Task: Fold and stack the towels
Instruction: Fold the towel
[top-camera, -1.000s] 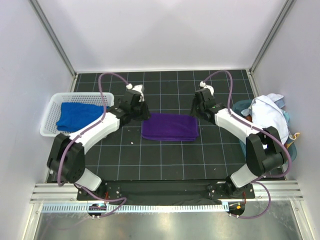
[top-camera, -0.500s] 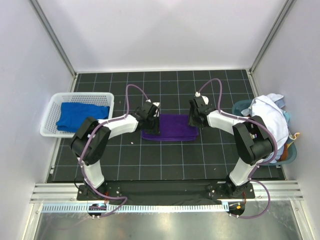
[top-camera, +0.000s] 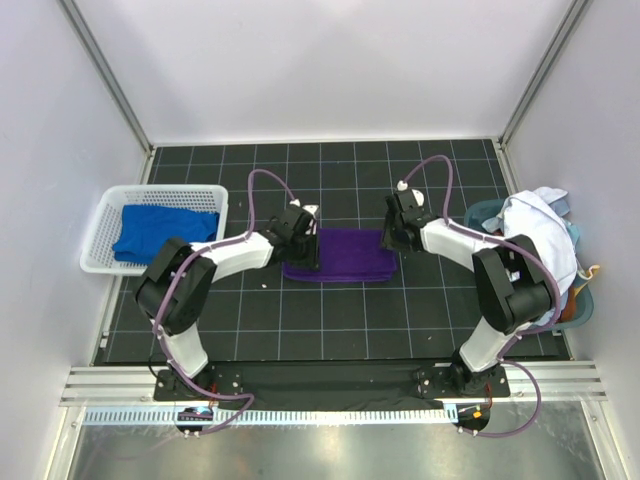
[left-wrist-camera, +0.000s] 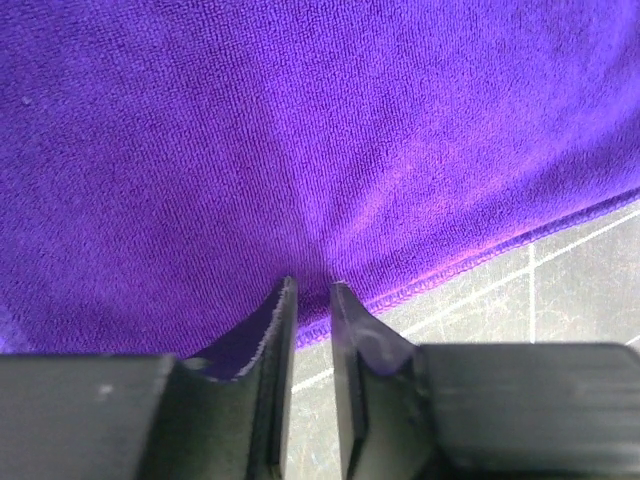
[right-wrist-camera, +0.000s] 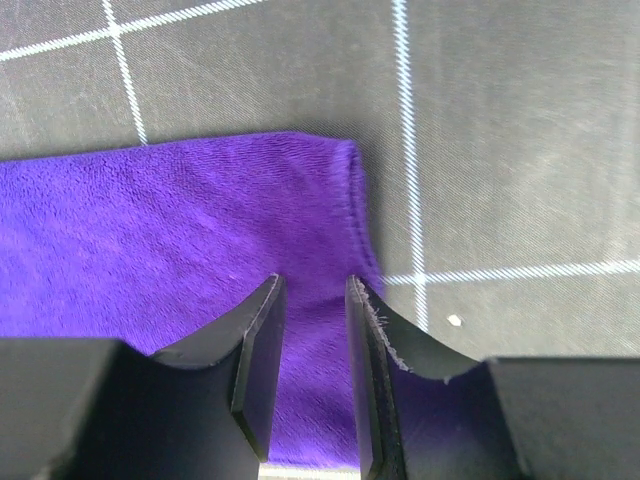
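The purple towel (top-camera: 345, 256) lies folded flat in the middle of the black gridded mat. My left gripper (top-camera: 305, 252) is down on its left end. In the left wrist view the gripper (left-wrist-camera: 310, 285) is slightly open over the towel's (left-wrist-camera: 300, 130) hemmed edge, and the cloth puckers at the tips. My right gripper (top-camera: 393, 240) is down on the right end. In the right wrist view the gripper (right-wrist-camera: 315, 282) is part open over the towel (right-wrist-camera: 180, 230) near its corner. The blue towel (top-camera: 160, 228) lies in the basket. The white towel (top-camera: 535, 230) is heaped at the right.
The white perforated basket (top-camera: 150, 190) stands at the left edge of the mat. A teal container (top-camera: 483, 213) under the white towel stands at the right edge. White walls close in the back and both sides.
Both grippers have come from the towel's far corners down onto its two ends. The towel has stayed flat.
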